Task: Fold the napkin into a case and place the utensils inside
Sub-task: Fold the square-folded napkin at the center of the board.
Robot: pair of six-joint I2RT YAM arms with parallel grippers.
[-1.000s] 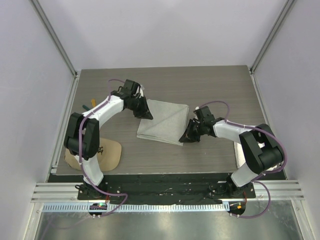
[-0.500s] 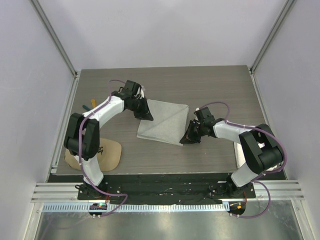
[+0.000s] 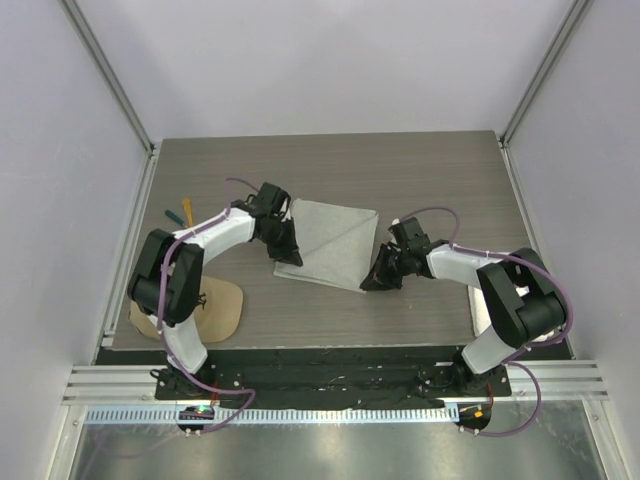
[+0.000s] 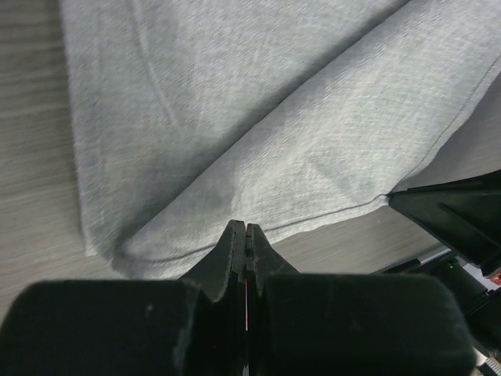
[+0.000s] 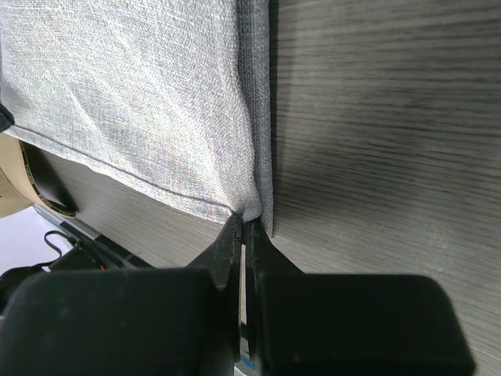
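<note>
The napkin (image 3: 328, 240) lies on the bench (image 3: 400, 165). The right pincer (image 5: 242, 221) pinches its near right corner; the left pincer (image 4: 246, 228), pressed together, hovers above the cloth near its hem.

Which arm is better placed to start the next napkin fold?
Right, probably. The right claw is shut on the napkin's near right corner, cloth bunched at the tips. The left claw is shut above the cloth by the near edge, not gripping it.

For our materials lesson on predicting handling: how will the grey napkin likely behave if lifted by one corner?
Probably floppy: the napkin lies in flat folded layers with soft creases. Likely light: it looks thin, and its corner bunches at the shut jaws of the right gripper. It should drape, not roll or tip.
</note>
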